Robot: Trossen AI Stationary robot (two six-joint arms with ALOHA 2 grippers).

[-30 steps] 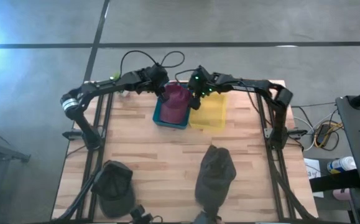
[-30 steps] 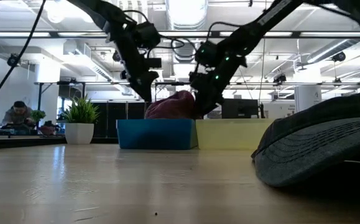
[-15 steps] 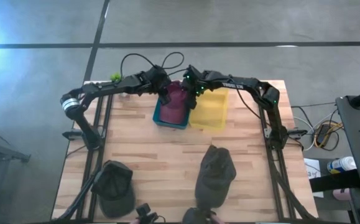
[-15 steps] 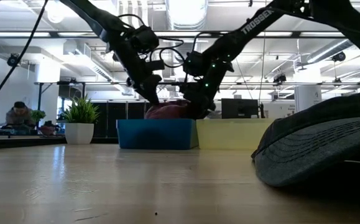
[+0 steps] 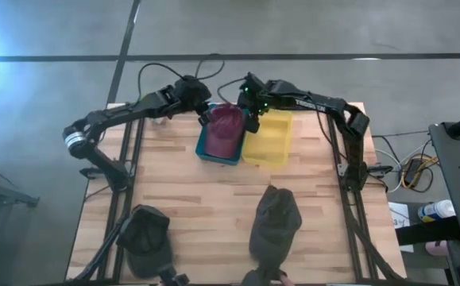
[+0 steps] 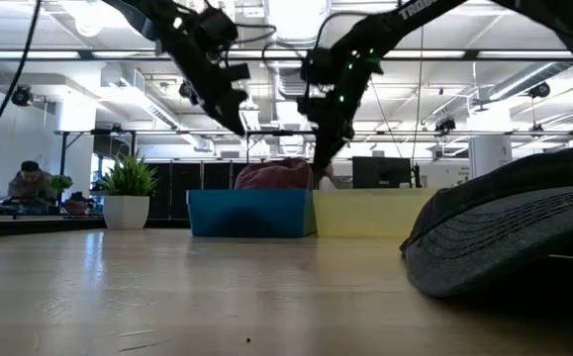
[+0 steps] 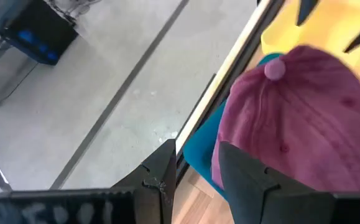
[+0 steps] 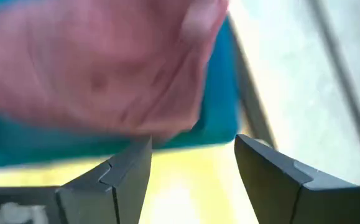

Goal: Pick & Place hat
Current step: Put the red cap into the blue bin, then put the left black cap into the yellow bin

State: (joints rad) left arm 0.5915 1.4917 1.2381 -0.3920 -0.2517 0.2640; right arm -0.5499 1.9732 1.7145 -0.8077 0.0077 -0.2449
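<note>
On the near edge of the wooden worktop [image 5: 206, 199] we see two dark caps: a black cap [image 5: 148, 238] at the left and an olive-grey cap [image 5: 275, 224] nearer the middle-right, which fills the low view's right side [image 6: 509, 232]. Both lie loose, well apart from the arms.

Farther back sit two bins side by side, touching: a blue bin [image 5: 217, 145] and a yellow bin [image 5: 268, 143]. The maroon hat [image 5: 225, 127] lies in the blue bin, crown bulging over the rim; its top button shows in the left wrist view [image 7: 273, 70].

Left tool [image 5: 205, 115] hangs above the blue bin's far-left corner, fingers parted a little, holding nothing. Right tool [image 5: 251, 119] hangs above the seam between the bins, just beside the hat, fingers half open and empty; its wrist view shows the hat [image 8: 99, 62] beyond the gap. In the low view the left [image 6: 241, 124] tool is clear above the hat [image 6: 271, 176] and the right one reaches down beside it, not touching it.

On the worktop's far-left corner: a potted plant [image 6: 128, 193]; beyond the worktop, a seated person [image 6: 29, 183].
</note>
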